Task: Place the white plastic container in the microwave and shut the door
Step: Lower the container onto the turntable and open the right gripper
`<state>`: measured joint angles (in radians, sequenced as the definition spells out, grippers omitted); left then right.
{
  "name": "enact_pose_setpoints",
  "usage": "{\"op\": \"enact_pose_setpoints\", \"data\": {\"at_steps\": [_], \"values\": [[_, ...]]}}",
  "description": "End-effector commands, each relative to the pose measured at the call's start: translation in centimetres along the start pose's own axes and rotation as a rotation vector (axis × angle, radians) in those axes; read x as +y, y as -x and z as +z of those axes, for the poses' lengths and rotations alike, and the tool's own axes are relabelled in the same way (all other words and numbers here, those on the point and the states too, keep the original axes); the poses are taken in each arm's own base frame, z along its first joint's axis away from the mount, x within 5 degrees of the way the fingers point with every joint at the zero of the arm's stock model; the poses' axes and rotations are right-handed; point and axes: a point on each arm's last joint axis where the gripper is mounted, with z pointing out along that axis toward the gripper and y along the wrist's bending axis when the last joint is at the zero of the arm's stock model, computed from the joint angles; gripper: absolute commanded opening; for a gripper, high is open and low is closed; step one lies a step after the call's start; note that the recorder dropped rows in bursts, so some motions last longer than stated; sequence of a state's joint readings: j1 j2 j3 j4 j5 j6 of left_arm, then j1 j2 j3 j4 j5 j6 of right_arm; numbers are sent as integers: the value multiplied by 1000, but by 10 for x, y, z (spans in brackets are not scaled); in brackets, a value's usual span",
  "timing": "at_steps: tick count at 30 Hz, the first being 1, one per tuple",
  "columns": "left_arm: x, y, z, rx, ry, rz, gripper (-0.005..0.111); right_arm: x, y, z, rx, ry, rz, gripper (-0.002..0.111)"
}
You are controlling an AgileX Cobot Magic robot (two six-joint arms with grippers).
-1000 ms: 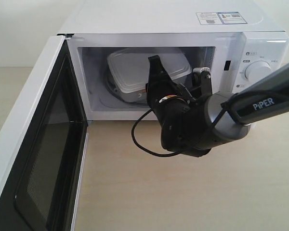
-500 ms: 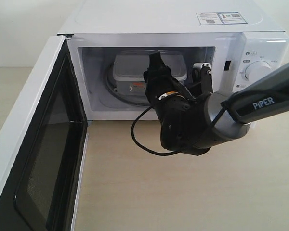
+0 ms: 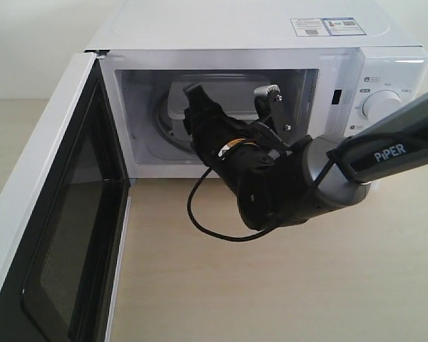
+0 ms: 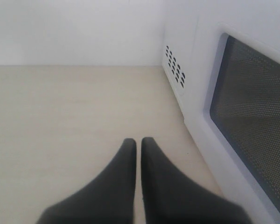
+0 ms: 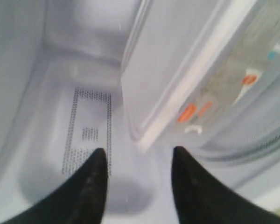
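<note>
While the white container (image 5: 177, 60) lay on the glass turntable (image 3: 163, 127) deep in the microwave (image 3: 235, 28), the right gripper (image 3: 232, 94) was inside the opening with its fingers partly open. It held nothing, and the container sat at its twelve o'clock, apparently clear of both tips. The door (image 3: 50, 214) stood wide open at nine o'clock of the cavity. The left gripper (image 4: 138, 141), its fingers pressed together and empty, hung over the table (image 4: 60, 116) beside the door's outer face.

The main risk, as I judged it, lay in the exit. The partly open fingers were close to the container's near edge, so a crooked pull could hook the lid rim and drag the box toward six o'clock, out over the sill. The loose cable (image 3: 200, 221) drooping under the wrist could also snag the sill. If the door swung in before the right arm had cleared, it would strike that arm. A container left too near the front would keep the door from latching.

One second earlier the container had been tipped up, lid toward the camera, pinched at its front edge. Since then it had been laid flat, the fingers had opened, and the wrist had rolled toward ten o'clock.
</note>
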<state>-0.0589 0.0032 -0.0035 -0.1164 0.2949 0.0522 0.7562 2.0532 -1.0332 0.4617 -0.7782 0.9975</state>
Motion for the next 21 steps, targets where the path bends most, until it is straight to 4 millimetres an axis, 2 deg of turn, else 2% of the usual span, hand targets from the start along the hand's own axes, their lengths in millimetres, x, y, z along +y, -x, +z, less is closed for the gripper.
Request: {"op": "enact_pose_setpoints", "data": {"at_steps": [1,3,6,11,15,18,21], "values": [[0,-1,0,1,0,-7,4,-6,-2,-5,63,-7,-50,15],[0,-1,0,1,0,-7,4,-15,-6,-16,118,-17,-102,0],[0,-1,0,1,0,-7,4,-19,-6,-32,168,25,-321,0],[0,-1,0,1,0,-7,4,1,-2,-49,179,137,-933,0],[0,-1,0,1,0,-7,4,0,2,-49,156,98,-1008,0],[0,-1,0,1,0,-7,4,-3,12,-48,69,19,-1084,0],[0,-1,0,1,0,-7,4,0,15,-45,68,20,-1102,0]]}}
